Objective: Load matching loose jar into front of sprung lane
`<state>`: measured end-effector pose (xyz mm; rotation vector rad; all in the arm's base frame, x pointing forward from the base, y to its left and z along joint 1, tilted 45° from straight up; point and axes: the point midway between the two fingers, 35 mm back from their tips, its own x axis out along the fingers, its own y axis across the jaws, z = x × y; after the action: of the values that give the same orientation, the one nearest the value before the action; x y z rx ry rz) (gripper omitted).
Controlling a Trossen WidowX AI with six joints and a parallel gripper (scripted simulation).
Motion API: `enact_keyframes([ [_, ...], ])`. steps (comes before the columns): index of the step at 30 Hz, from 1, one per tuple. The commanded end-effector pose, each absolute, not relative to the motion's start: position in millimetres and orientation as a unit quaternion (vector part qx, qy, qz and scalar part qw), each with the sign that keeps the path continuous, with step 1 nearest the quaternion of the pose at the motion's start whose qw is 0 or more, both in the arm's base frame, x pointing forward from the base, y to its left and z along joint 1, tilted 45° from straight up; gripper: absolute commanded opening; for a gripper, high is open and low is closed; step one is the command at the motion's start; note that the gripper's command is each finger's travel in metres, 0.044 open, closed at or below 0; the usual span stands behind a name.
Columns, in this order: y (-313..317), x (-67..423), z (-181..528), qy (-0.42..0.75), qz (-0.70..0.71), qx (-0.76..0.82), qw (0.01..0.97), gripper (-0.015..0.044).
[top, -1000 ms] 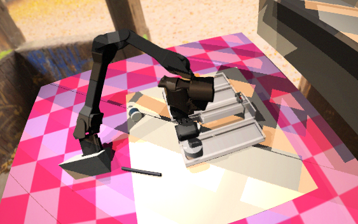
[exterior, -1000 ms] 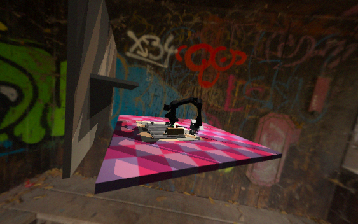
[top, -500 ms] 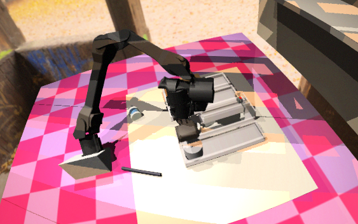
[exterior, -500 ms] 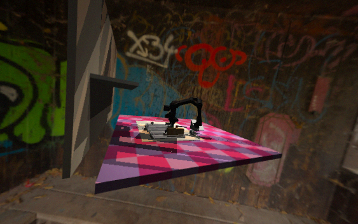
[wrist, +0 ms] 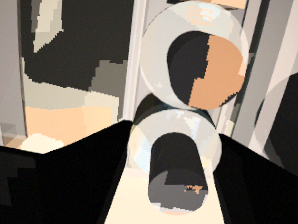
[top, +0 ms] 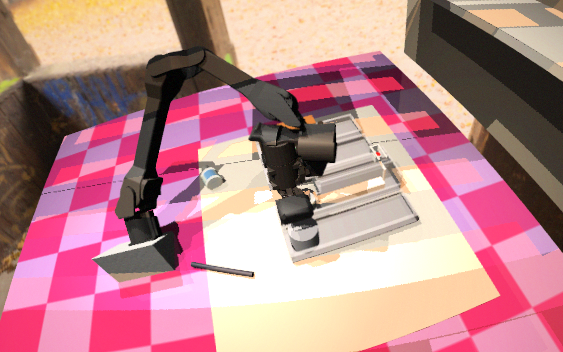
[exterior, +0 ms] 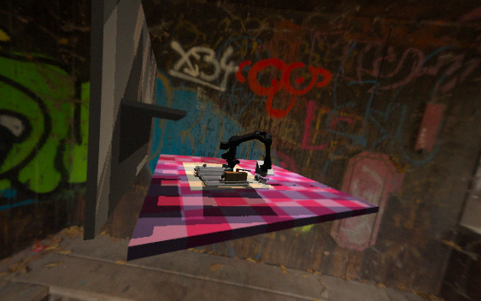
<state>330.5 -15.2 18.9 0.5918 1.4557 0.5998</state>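
My gripper (top: 296, 214) (exterior: 232, 168) (wrist: 172, 136) is shut on a clear, pale-rimmed jar (wrist: 177, 121) with a dark inside, at the front end of the sprung lane (top: 347, 193) (wrist: 131, 65). A matching-looking rimmed jar (wrist: 154, 55) stands just behind it in the same lane. Their rims nearly meet in the wrist view; whether the jars touch is unclear. The fingers hide the held jar in the top view. Its base, the low front stop and the pusher plate cannot be made out, so I cannot tell whether it stands on the lane floor.
A grey jar (top: 303, 236) stands at the front of the neighbouring lane (top: 369, 220). A pale jar with a blue band (top: 212, 178) is on the mat left of the lanes. A black rod (top: 223, 270) lies near the arm's base. A brown block (exterior: 235, 175) is beside the lanes.
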Motion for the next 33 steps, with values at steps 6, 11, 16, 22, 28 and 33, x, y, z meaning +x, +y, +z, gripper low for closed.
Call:
enact_keyframes([
  [6, -13.8, 331.9, 18.5, 0.64, 0.268, 0.264, 0.67, 0.0],
  [11, -13.8, 331.1, 18.5, 0.64, 0.268, 0.264, 0.67, 0.0],
  [16, -13.7, 330.3, 18.4, 0.64, 0.268, 0.264, 0.67, 0.0],
  [22, -13.7, 329.3, 18.4, 0.64, 0.268, 0.264, 0.67, 0.0],
  [28, -13.7, 328.3, 18.3, 0.64, 0.268, 0.264, 0.67, 0.0],
  [33, -13.7, 327.4, 18.3, 0.64, 0.268, 0.264, 0.67, 0.0],
])
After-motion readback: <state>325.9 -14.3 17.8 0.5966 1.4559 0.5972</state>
